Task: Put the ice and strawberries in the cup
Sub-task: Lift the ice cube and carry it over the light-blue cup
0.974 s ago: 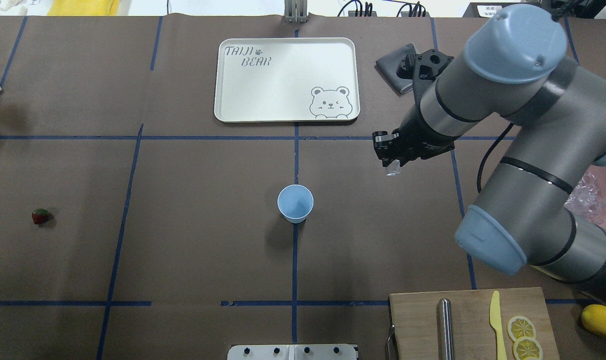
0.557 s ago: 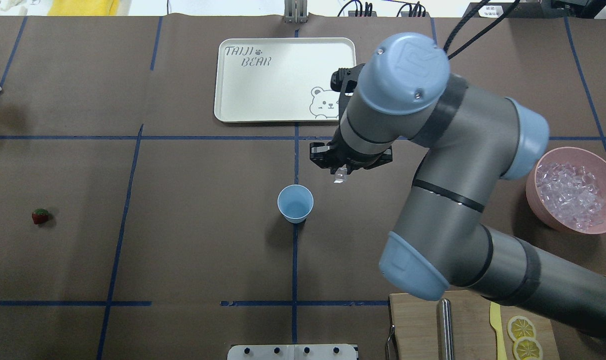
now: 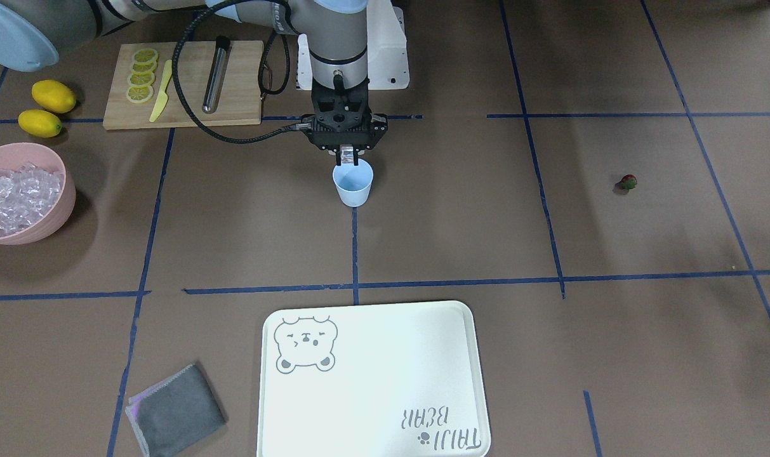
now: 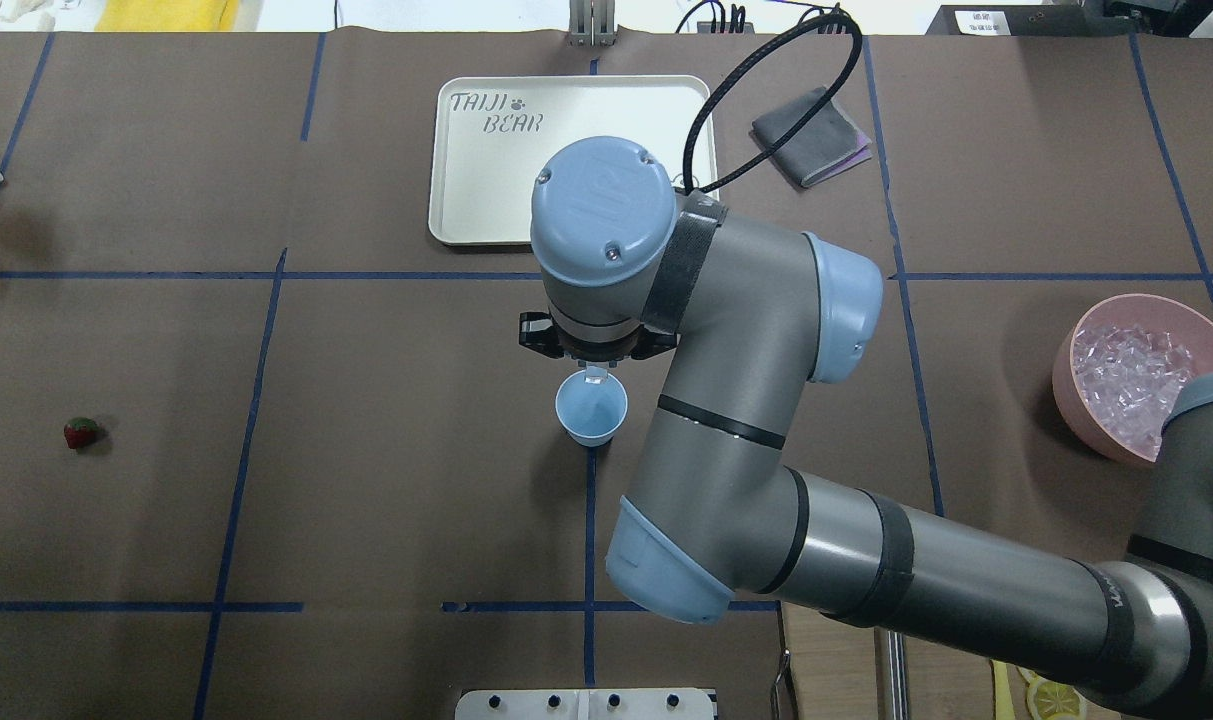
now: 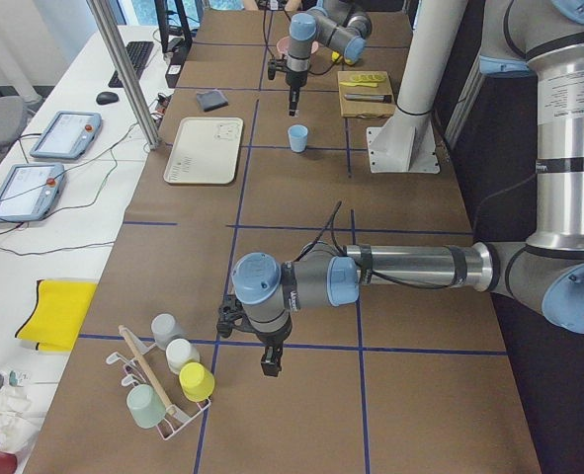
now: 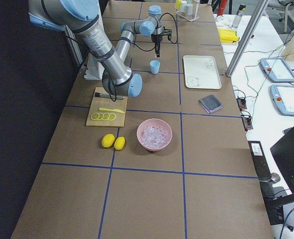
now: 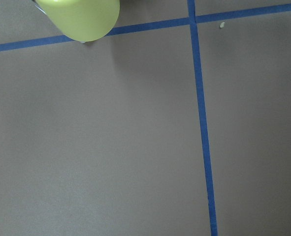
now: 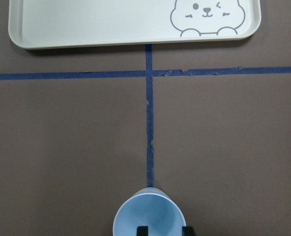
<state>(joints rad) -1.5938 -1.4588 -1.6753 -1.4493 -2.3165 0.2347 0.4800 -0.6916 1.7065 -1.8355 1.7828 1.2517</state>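
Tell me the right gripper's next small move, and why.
Probably open the right gripper to drop the ice cube. The gripper is shut on the cube just above the cup, and the wrist view shows the cup's mouth not yet centred between the fingers, so the cube isn't quite lined up to fall in.

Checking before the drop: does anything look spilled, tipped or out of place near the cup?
Nothing stands out. The cup stands upright, and the right claw holds one ice cube near its mouth.

overhead, the right arm (image 4: 726,330) hides a corner of the tray (image 4: 486,190) and most of the cutting board (image 4: 836,680); the left gripper (image 5: 269,368) doesn't show at all.
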